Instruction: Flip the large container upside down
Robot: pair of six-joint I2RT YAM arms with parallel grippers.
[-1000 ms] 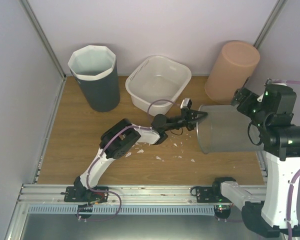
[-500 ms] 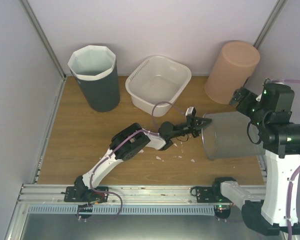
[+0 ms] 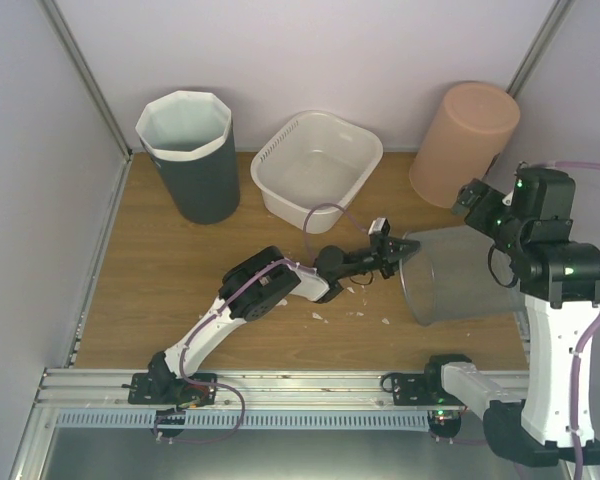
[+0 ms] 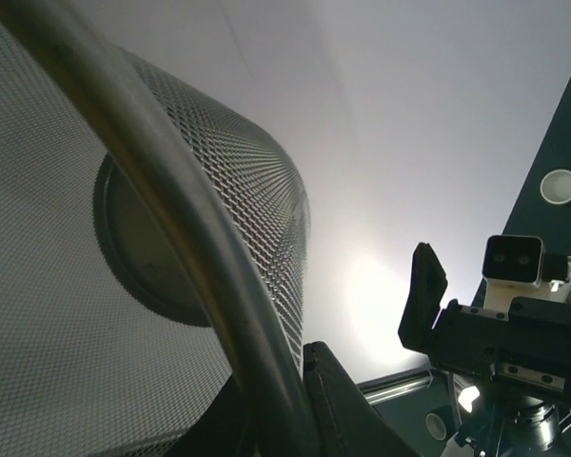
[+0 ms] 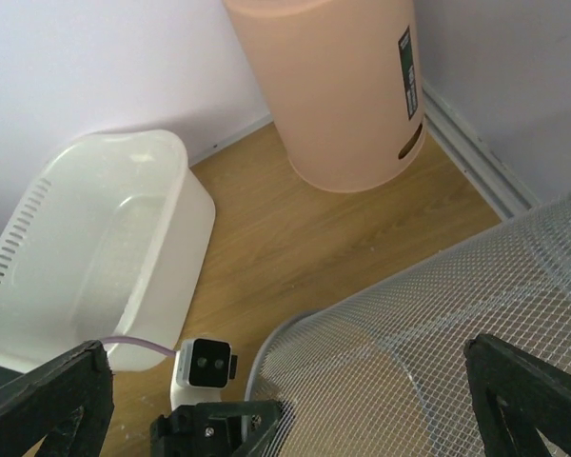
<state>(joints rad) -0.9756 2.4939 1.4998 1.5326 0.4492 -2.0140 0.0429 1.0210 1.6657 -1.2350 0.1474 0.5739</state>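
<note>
The large container is a silver mesh bin. It is tilted on its side at the right of the table, with its open rim facing left. My left gripper is shut on that rim. In the left wrist view the rim runs between my fingers. My right gripper is open and sits above the bin's closed end. In the right wrist view the mesh wall lies between my wide-spread fingers. The left gripper shows there at the rim.
An upturned peach bin stands at the back right, close behind the mesh bin. A white basin sits at the back centre. A dark bin with a white liner stands at the back left. Small white scraps lie on the wood.
The left gripper has moved down and a little nearer with the rim. The mesh bin has tilted further, its mouth turning downward. The right wrist has shifted slightly left.
</note>
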